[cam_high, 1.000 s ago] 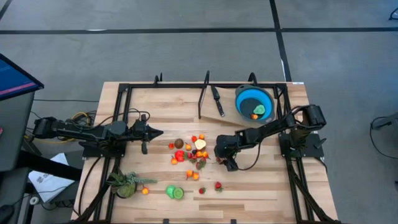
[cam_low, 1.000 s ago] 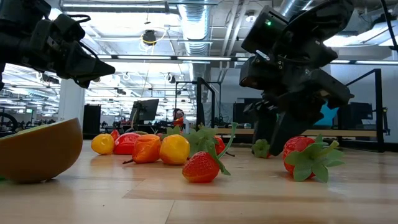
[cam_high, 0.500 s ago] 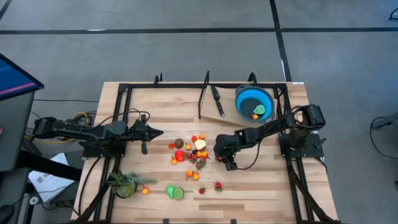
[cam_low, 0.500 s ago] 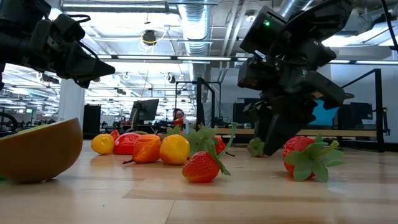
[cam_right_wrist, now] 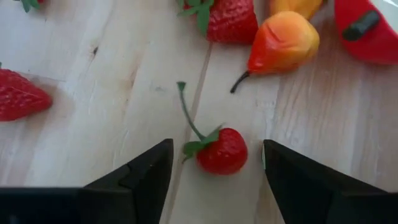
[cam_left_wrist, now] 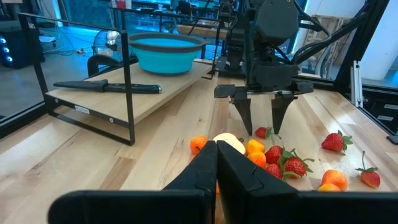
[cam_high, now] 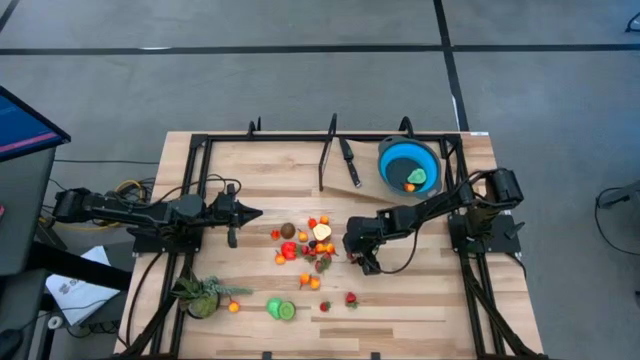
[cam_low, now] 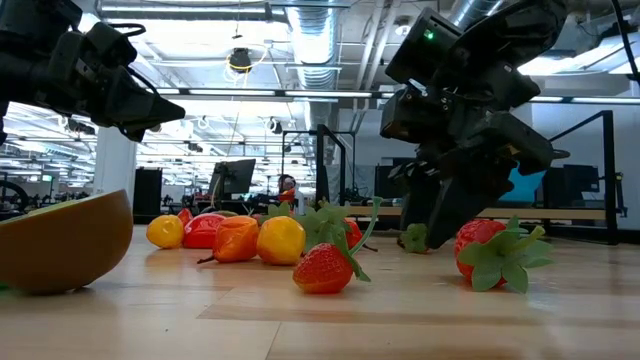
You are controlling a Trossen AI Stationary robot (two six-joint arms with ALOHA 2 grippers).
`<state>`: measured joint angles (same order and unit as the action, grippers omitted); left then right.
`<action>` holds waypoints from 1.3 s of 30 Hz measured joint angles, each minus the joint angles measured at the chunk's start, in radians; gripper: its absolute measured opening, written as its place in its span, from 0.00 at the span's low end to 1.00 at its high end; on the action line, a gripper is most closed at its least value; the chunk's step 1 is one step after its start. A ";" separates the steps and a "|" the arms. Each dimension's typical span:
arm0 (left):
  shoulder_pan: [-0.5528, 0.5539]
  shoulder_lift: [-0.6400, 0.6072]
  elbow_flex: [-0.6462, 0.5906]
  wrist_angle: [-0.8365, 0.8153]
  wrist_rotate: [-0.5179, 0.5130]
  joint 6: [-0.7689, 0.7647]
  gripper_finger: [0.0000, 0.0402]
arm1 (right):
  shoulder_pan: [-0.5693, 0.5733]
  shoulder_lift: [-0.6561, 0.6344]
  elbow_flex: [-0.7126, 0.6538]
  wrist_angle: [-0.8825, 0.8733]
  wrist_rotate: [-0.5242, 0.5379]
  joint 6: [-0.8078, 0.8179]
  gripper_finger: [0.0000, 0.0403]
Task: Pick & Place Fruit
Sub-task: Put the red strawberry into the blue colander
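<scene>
Glossy plastic fruit (cam_right_wrist: pixel 221 151) on a matt, pale wood table (cam_right_wrist: pixel 93 93).

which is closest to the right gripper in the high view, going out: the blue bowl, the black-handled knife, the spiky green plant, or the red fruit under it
From the right gripper:
1. The small red fruit, between its open fingers.
2. The black-handled knife, on the rack beyond the fruit pile.
3. The blue bowl, at the far right corner; close to the knife's distance, hard to separate.
4. The spiky green plant, near the left edge.

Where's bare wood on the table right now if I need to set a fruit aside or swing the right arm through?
Free: the wood between the left gripper and the knife, and the strip from the lone strawberry toward the table's right edge. Crowded: the fruit cluster at centre, where the open right gripper hangs over a small strawberry.
</scene>
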<state>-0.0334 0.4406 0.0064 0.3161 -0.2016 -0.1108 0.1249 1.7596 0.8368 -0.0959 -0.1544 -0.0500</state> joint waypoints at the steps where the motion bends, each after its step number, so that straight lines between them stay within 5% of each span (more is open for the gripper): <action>1: 0.000 0.000 0.000 0.000 0.000 0.000 0.00 | 0.000 0.000 0.000 0.000 0.000 0.000 0.60; 39: 0.000 0.007 0.000 0.000 0.000 0.000 0.00 | 0.001 0.024 0.003 -0.007 -0.005 0.056 0.24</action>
<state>-0.0334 0.4473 0.0066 0.3157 -0.2016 -0.1108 0.1257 1.7840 0.8394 -0.1026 -0.1596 0.0058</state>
